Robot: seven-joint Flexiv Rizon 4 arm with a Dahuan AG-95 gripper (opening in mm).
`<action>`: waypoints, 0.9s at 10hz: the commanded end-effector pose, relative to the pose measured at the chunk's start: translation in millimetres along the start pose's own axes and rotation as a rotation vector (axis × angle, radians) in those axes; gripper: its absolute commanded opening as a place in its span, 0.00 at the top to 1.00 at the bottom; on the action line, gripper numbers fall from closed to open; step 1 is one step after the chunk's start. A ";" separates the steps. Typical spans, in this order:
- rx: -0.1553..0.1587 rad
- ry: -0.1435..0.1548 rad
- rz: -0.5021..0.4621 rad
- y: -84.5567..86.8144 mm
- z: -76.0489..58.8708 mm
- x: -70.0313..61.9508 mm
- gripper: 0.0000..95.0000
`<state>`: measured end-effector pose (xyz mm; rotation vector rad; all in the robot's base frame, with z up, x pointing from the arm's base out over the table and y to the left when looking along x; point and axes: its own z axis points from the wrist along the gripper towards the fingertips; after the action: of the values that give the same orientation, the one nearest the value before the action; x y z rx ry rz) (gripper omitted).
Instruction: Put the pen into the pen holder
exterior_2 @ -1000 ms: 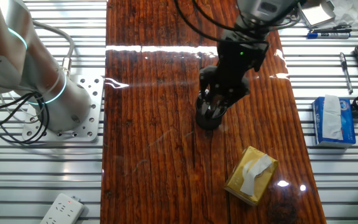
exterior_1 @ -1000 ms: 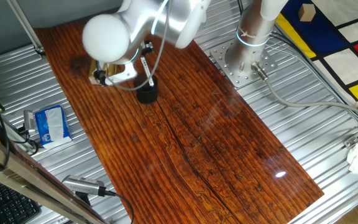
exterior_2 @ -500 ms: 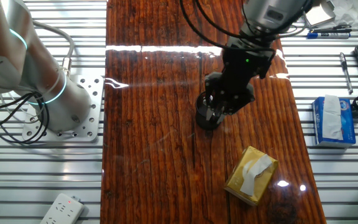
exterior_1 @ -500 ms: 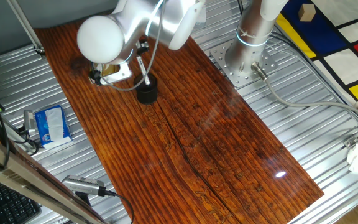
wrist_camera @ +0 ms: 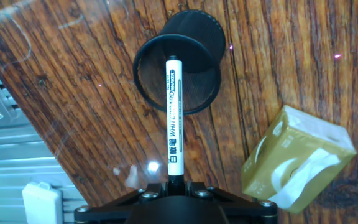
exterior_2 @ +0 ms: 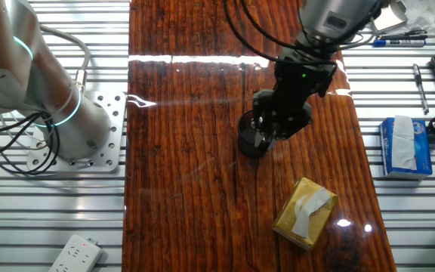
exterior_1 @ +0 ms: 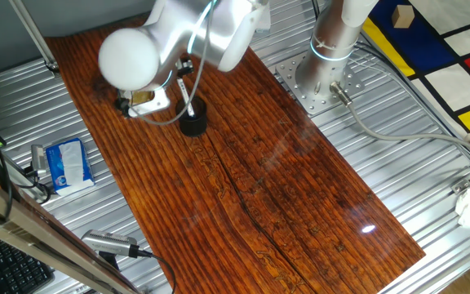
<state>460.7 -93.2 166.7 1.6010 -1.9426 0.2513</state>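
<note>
My gripper (wrist_camera: 176, 185) is shut on the white pen (wrist_camera: 173, 118), gripping it at its black cap end. The pen points down into the mouth of the black round pen holder (wrist_camera: 146, 86), with its tip inside the rim. In one fixed view the pen (exterior_1: 187, 91) stands tilted above the holder (exterior_1: 192, 124), and the hand is mostly hidden behind the white arm. In the other fixed view the gripper (exterior_2: 269, 128) hangs just right of and over the holder (exterior_2: 246, 142); the pen is partly visible there.
A gold tissue pack (exterior_2: 304, 213) lies on the wooden board near the holder, also in the hand view (wrist_camera: 297, 158). A blue tissue pack (exterior_1: 65, 163) and a grey cabled tool (exterior_1: 108, 243) lie off the board. The arm's base (exterior_2: 89, 128) stands beside it.
The hand has shifted slightly and lowered a little over the holder, carrying the pen with it. The holder and gold pack have not moved.
</note>
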 end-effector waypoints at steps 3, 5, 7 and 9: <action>0.004 -0.003 0.018 -3.7 2.8 -10.7 1.00; 0.004 -0.004 0.016 -3.1 3.8 -11.1 1.00; 0.005 -0.003 0.021 -2.6 4.1 -10.9 1.00; 0.005 -0.002 0.017 -2.7 4.4 -11.0 1.00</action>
<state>462.1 -87.3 156.7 1.5927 -1.9571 0.2621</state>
